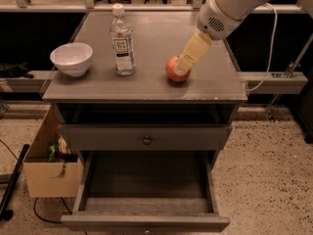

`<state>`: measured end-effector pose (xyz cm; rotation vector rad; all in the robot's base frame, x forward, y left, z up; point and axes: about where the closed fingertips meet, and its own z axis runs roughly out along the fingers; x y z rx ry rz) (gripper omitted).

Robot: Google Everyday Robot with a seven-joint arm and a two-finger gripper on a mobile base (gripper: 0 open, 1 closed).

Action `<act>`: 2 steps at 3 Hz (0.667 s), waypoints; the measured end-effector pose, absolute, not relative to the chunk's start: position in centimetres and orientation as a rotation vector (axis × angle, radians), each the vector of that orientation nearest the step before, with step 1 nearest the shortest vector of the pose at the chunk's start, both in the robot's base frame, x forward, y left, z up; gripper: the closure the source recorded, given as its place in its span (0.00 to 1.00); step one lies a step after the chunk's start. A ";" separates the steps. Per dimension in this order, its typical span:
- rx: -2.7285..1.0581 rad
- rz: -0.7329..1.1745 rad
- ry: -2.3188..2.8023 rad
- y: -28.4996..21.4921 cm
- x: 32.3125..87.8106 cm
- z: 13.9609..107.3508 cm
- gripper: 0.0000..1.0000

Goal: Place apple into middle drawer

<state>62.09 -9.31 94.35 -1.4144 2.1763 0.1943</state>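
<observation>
The apple sits on the grey cabinet top, right of centre and close to the near edge. We see its red skin on the left and lower sides. Its upper right part is covered by the gripper, which comes down at a slant from the upper right on a white arm. The pale tip of the gripper meets the apple at its top, touching it or just in front of it. We cannot tell how far the gripper is open, or whether it has hold of the apple.

To the left of the apple a water bottle stands upright with its white cap on. Farther left, near the left edge, a white bowl stands the right way up. Both are well apart from the apple.

Below the top, the upper drawer front with its round knob is pushed in. Under it the middle drawer is pulled out toward us, and its grey bottom shows. The apple is not in it.

On the speckled floor, a cardboard box stands against the cabinet's left side.
</observation>
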 end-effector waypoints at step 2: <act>-1.405 0.232 2.137 -8.7 61.6 93.8 0.00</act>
